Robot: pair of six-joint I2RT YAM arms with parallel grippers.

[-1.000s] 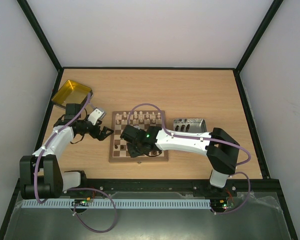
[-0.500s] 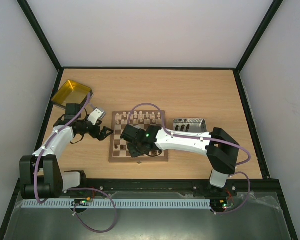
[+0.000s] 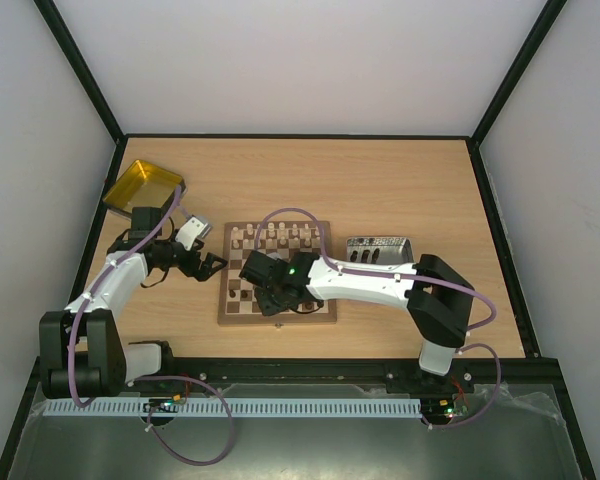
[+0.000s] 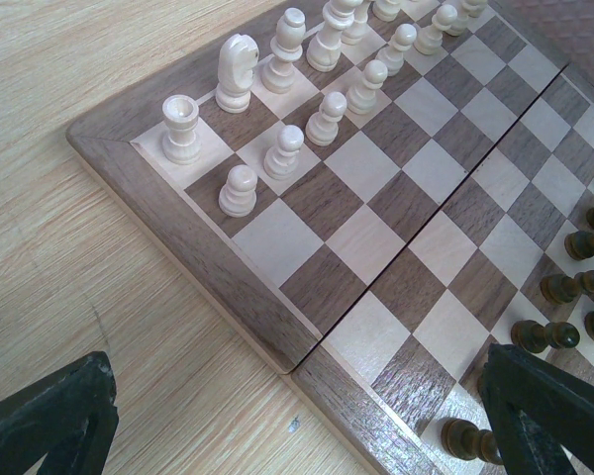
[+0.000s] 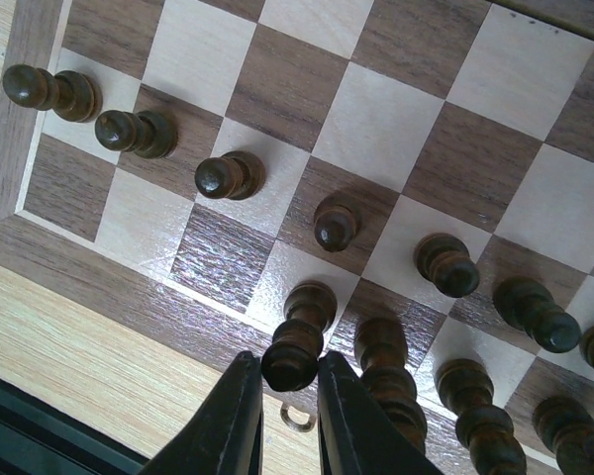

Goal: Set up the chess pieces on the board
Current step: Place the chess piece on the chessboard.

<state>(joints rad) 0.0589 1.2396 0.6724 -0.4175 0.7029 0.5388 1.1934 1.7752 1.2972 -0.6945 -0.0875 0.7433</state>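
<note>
The board [image 3: 310, 312] lies mid-table, with pale chess pieces [image 3: 275, 236] along its far rows and dark pieces [image 3: 242, 292] along its near rows. My right gripper [image 3: 267, 297] hovers over the middle of the board's near side. In the right wrist view it [image 5: 287, 364] is shut on the head of a dark piece [image 5: 295, 348], whose base rests on a pale square in the near row. My left gripper [image 3: 212, 263] is open and empty just off the board's left edge. In the left wrist view its fingers [image 4: 49, 421] straddle the board's border [image 4: 228, 297].
A yellow translucent tray [image 3: 143, 185] sits at the far left. A grey metallic tray [image 3: 380, 249] lies right of the board, partly under my right arm. A small metal latch [image 5: 297, 417] sticks out from the board's near edge. Black frame posts edge the table.
My right arm has shifted slightly left over the middle of the board's near side. The left arm has not moved.
</note>
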